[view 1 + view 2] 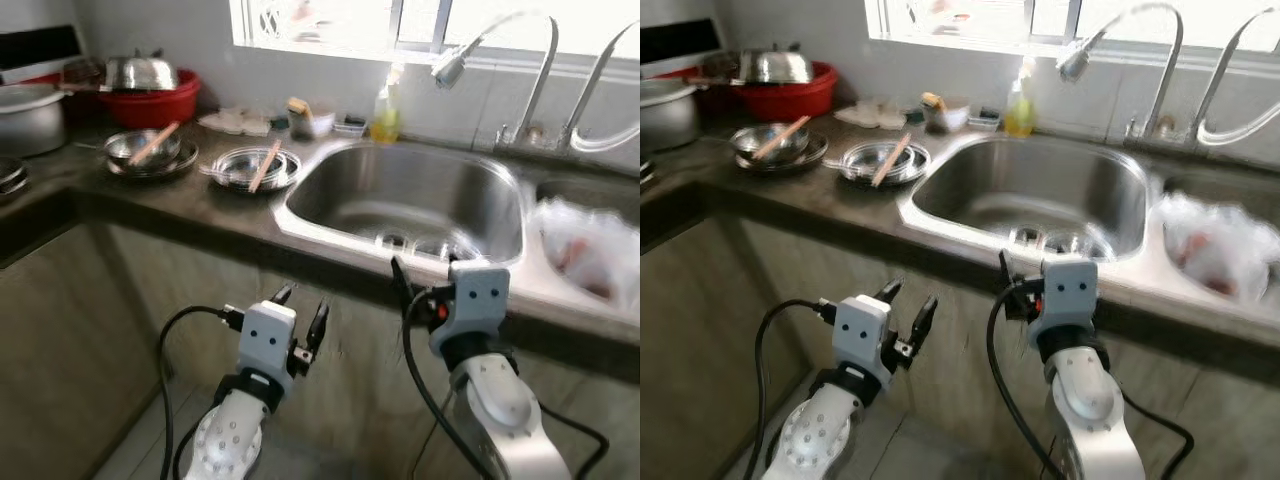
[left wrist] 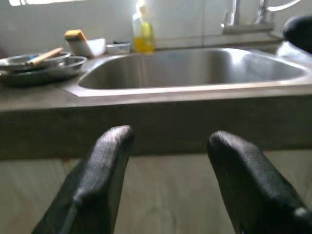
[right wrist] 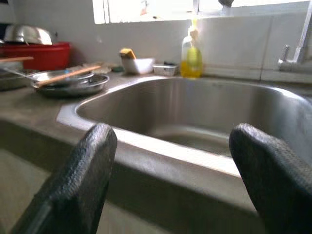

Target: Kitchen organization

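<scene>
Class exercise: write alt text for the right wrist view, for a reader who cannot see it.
The right tool, its two black fingers spread open and holding nothing, faces the front edge of a steel sink set in a dark countertop. Behind the sink stands a yellow soap bottle; beside it sit steel plates with a wooden stick and a red basin.

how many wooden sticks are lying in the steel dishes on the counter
2. One wooden stick lies in the steel bowl nearer the red basin; the other lies across the steel plates beside the sink.
</scene>
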You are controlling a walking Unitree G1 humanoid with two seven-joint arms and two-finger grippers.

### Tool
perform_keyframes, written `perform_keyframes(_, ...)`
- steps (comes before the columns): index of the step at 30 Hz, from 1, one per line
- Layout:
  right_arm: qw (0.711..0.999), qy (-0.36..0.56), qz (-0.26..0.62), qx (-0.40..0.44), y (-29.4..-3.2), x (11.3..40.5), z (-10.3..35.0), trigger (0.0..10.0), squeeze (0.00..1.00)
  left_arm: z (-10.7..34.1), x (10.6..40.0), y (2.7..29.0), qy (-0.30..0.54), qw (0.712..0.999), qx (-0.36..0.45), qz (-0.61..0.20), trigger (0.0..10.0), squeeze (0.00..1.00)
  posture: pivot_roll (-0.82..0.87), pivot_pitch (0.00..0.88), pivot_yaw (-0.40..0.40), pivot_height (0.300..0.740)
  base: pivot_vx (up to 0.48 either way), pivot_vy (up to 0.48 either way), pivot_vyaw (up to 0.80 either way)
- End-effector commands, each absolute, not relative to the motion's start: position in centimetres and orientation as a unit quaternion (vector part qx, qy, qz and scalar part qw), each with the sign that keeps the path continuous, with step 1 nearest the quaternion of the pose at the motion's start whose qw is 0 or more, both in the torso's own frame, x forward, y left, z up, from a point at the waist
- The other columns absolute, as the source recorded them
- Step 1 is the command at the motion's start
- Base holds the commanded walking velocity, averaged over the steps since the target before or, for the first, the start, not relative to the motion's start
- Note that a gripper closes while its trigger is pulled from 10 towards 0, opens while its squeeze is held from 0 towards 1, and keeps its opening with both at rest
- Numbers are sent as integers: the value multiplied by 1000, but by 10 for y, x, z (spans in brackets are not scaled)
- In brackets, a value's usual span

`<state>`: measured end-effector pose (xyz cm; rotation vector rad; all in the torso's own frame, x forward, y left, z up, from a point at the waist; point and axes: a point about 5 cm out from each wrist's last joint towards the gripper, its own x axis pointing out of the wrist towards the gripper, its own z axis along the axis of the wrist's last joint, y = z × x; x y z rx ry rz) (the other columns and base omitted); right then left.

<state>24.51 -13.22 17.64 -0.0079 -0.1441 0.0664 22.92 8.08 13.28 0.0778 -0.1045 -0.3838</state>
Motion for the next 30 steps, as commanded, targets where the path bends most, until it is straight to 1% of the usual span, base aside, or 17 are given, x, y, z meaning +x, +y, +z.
perform_keyframes(1, 997, -77, 28, -5, -134, 245, 179, 10000, 0, 137, 230, 79, -57, 978, 42, -197, 10000, 0, 80, 0, -31, 740, -345, 0, 0)
perform_keyframes(17, 997, -67, 33, -18, -134, 246, 174, 10000, 0, 137, 230, 79, -63, 979, 42, -191, 10000, 0, 78, 0, -30, 740, -336, 0, 0)
perform_keyframes(30, 997, -64, 33, -28, -134, 247, 172, 10000, 0, 136, 233, 79, -58, 979, 47, -189, 10000, 0, 78, 0, -27, 740, 0, 0, 0)
